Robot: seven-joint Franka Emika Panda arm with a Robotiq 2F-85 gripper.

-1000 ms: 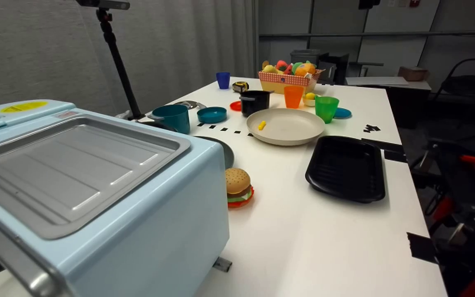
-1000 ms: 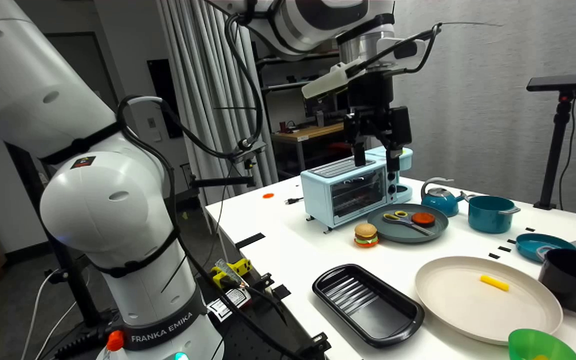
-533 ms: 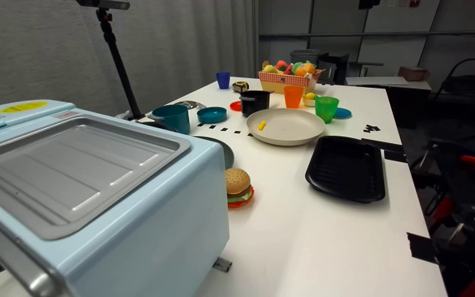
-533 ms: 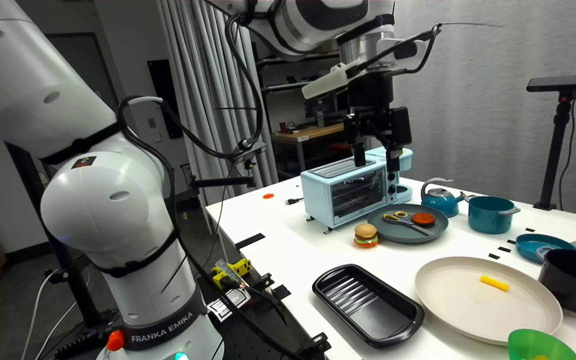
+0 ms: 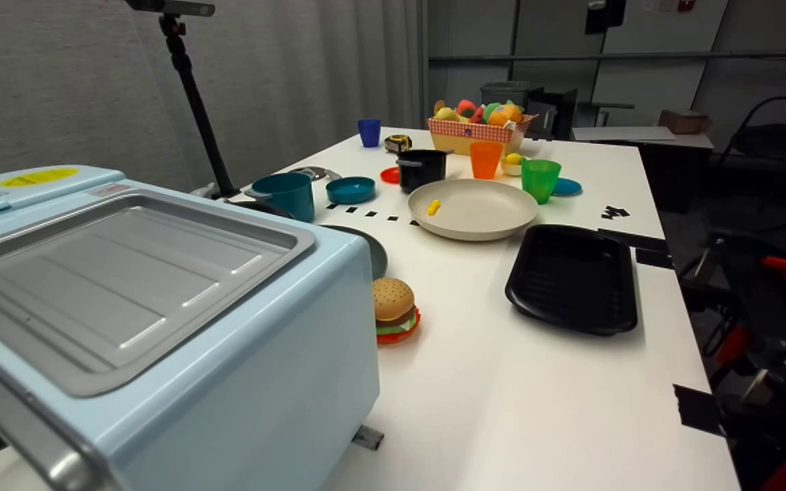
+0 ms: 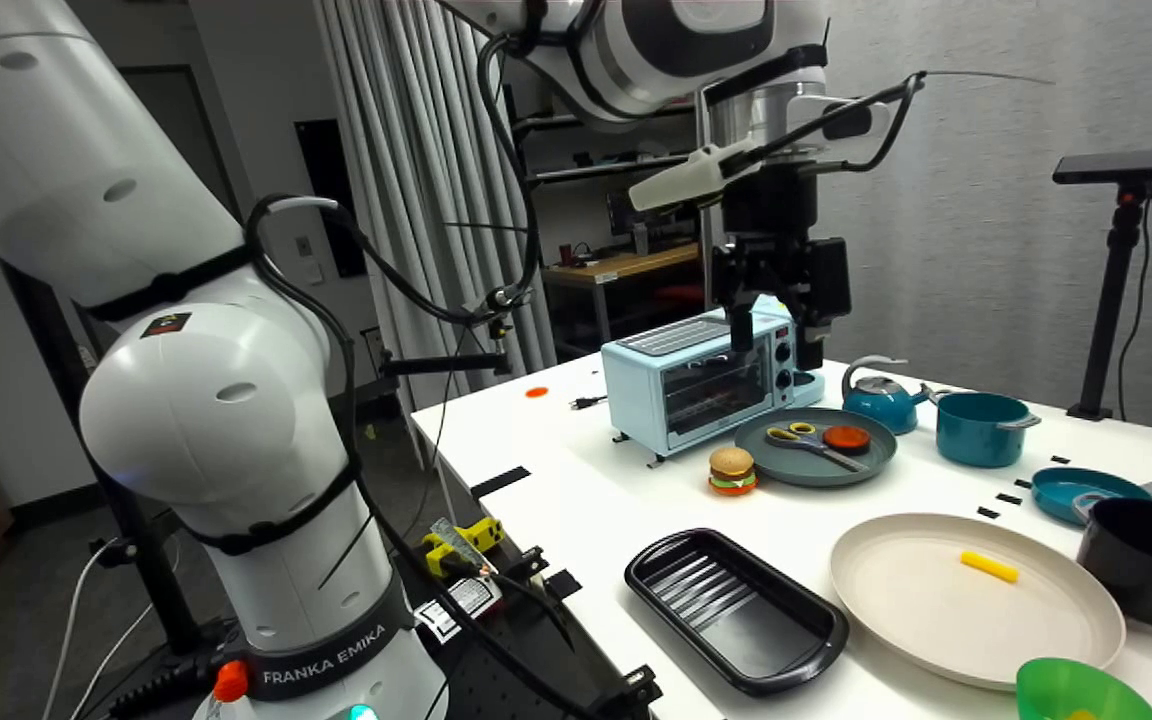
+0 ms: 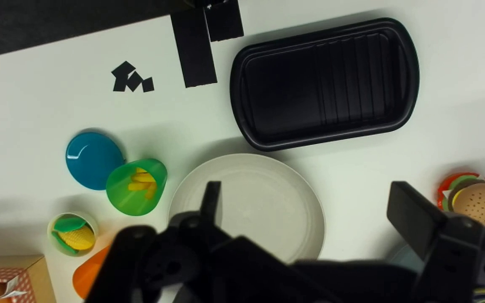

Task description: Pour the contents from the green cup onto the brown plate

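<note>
Wht tbl (image 6: 586,500); claw (image 7: 310,206) midair, jaws wide apart.

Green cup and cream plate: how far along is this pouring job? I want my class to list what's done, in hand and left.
Done: little, it seems; one yellow piece lies on the cream plate, though its origin can't be told.
In hand: nothing; the gripper hangs open and empty.
Left: grasping, tipping and emptying the green cup, which stands upright with yellow pieces inside.
</note>
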